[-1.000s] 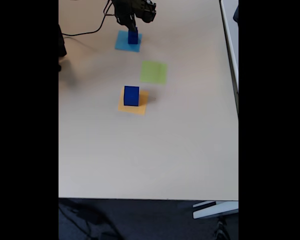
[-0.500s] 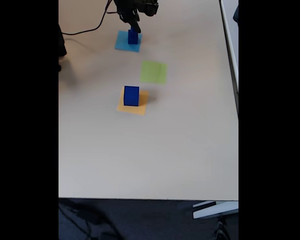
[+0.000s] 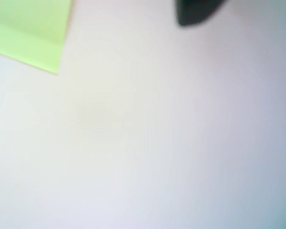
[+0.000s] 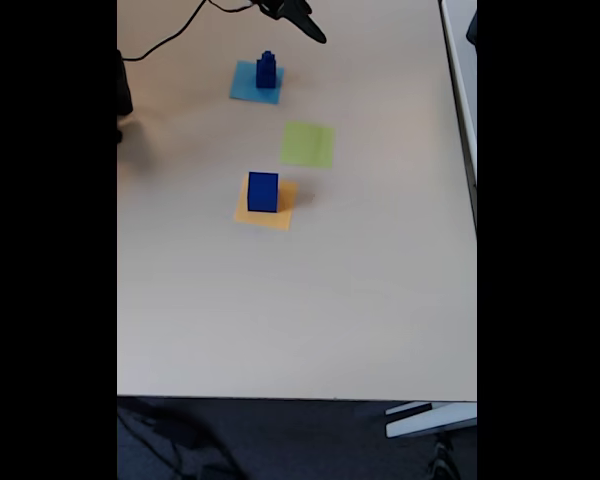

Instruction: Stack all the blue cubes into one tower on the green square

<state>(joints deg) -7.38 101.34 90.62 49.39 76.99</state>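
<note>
Dark end effector hangs at the surface's far edge, grip state unclear; 2 small dark-blue cubes sit stacked on the light-blue paper square; larger blue cube on orange paper; lime-green paper square bare; best to descend squarely over the larger cube first.

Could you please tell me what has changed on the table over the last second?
The gripper let go of the blue cubes stacked on the light-blue square and pulled up and away to the right. The large cube on the orange square and the bare green square stayed put.
</note>
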